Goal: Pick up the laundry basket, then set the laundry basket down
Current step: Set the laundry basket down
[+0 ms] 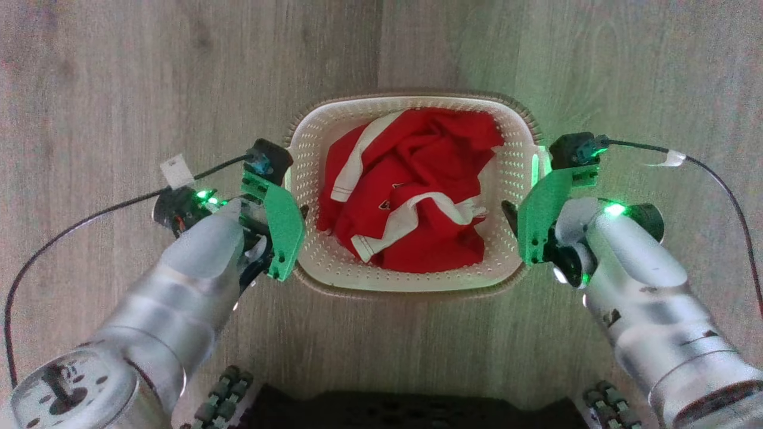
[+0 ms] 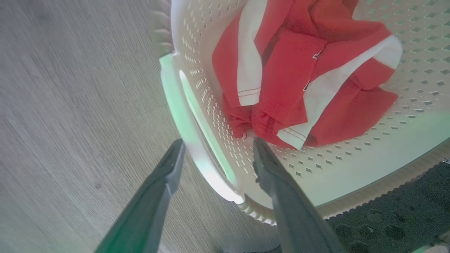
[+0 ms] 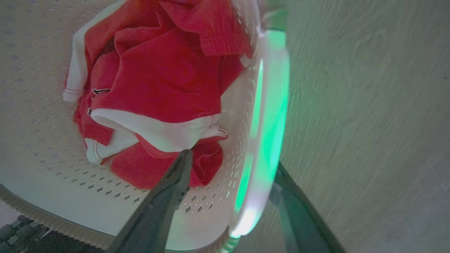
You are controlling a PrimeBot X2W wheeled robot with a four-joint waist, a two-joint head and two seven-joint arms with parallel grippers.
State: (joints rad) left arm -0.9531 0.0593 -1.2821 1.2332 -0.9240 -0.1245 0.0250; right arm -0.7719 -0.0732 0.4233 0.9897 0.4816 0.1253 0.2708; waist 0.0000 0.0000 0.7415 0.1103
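Head view shows the laundry basket (image 1: 417, 280) lying between the arms, with the left gripper (image 2: 218, 142) and the right gripper (image 3: 232, 161) each wide apart astride a side handle (image 2: 182, 116).

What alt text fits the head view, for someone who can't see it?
Seen from above, a cream laundry basket holds a red-and-white garment over wooden floor, with the left gripper and right gripper straddling its two sides.
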